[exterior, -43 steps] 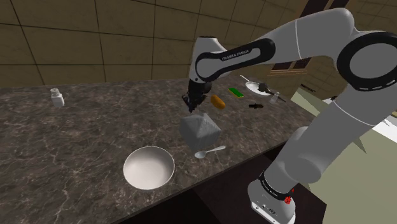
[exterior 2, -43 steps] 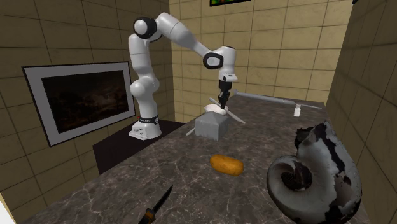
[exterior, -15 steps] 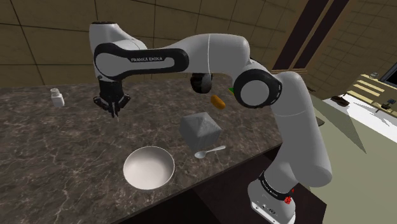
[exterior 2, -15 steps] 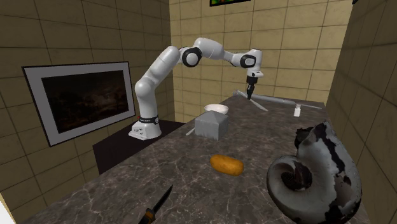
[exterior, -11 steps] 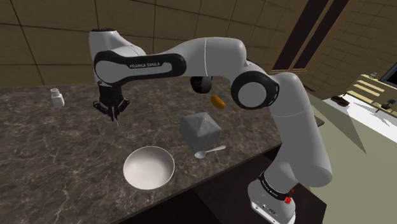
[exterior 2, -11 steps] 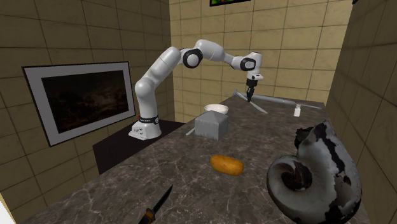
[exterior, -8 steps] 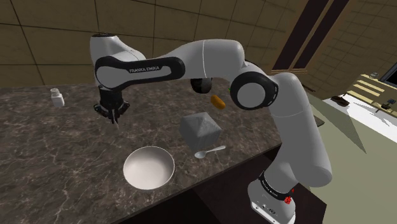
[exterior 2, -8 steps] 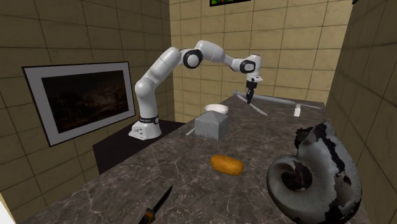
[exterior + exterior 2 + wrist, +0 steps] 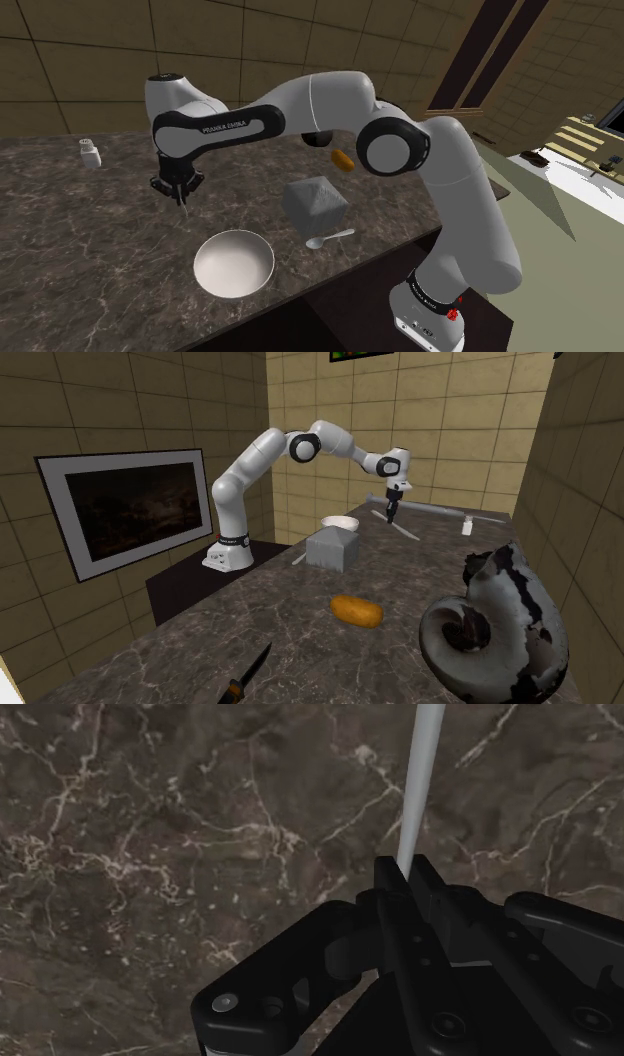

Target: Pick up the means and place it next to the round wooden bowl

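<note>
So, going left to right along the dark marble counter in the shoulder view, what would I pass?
Small white shaker → black tool, clasping a thin white rod → round white bowl → grey faceted block.

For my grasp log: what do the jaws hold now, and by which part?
A thin white stick, its middle part clasped between the gripper's shut jaws.

I've swung the gripper [image 9: 180,195] off the box [image 9: 315,205] toward the shoulder view's left, taking the thin white rod [image 9: 417,784] along. In the last second it has sunk nearer the counter [image 9: 80,230], beyond the bowl [image 9: 233,264].
</note>
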Controlling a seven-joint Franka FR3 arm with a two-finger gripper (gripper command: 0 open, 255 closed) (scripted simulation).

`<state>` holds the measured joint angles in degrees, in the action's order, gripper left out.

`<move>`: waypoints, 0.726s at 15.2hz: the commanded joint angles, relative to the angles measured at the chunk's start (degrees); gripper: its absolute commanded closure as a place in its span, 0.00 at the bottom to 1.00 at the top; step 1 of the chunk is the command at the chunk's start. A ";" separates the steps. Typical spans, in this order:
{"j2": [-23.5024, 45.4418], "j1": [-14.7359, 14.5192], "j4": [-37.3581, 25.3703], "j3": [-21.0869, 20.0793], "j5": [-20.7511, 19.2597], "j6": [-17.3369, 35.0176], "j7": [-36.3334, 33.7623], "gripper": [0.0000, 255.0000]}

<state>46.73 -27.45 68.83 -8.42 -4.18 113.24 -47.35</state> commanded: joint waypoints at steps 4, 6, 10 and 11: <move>1.63 -0.01 1.07 0.17 -0.18 2.69 -0.02 1.00; 2.28 -0.03 1.34 0.22 -0.24 3.61 -0.03 1.00; 2.31 -0.03 1.30 0.22 -0.24 3.59 -0.03 1.00; 2.31 -0.03 1.30 0.22 -0.24 3.59 -0.03 1.00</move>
<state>49.03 -27.50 70.07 -8.22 -4.41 116.79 -47.38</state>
